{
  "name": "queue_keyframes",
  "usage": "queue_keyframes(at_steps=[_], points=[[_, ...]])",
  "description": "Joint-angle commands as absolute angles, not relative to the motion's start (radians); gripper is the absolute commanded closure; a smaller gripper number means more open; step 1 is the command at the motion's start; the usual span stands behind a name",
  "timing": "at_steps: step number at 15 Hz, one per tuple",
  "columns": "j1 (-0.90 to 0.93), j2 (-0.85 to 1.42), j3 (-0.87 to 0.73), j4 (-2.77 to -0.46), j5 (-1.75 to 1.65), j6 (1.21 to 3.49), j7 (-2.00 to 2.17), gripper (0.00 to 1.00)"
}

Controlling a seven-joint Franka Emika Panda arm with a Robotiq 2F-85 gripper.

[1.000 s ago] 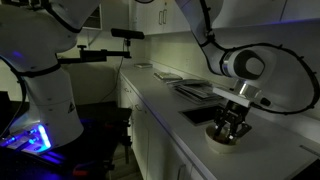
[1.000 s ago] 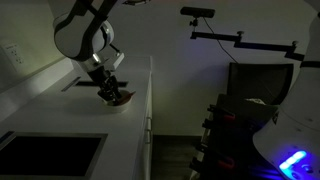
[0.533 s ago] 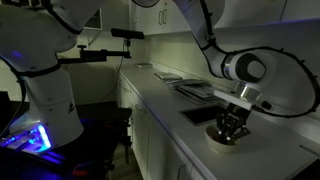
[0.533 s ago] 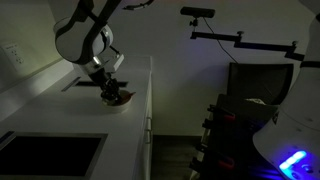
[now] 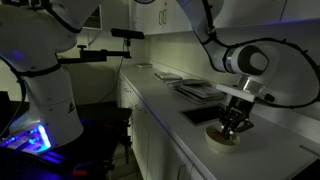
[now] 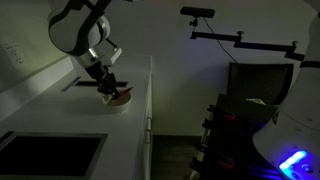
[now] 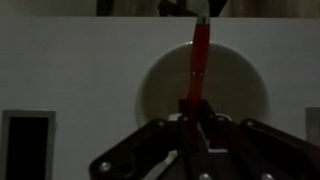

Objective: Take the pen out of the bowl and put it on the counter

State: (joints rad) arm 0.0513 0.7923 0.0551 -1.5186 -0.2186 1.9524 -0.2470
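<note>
Tool (image 7: 193,113) clamped on red pen (image 7: 198,60) | pen over bowl (image 7: 158,95) | bowl on counter (image 7: 70,70)

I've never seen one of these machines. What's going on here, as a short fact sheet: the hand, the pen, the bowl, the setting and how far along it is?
setting: dim room, long pale counter with a dark recess
bowl: cream-white, round, on the counter beside the recess
pen: red, gripped at one end, its other end past the bowl's rim
hand: closed on the pen, directly above the bowl
stage: pen gripped, not yet laid on the counter
</note>
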Motion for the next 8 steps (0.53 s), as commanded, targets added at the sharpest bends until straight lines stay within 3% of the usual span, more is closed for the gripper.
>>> queue_keyframes(at_steps=[1,8], points=[[0.062,0.711,0.048,-1.569,-0.22,1.898,-0.215,0.96],[0.08,0.595,0.108,-1.71,-0.146,2.041,-0.17,0.96]])
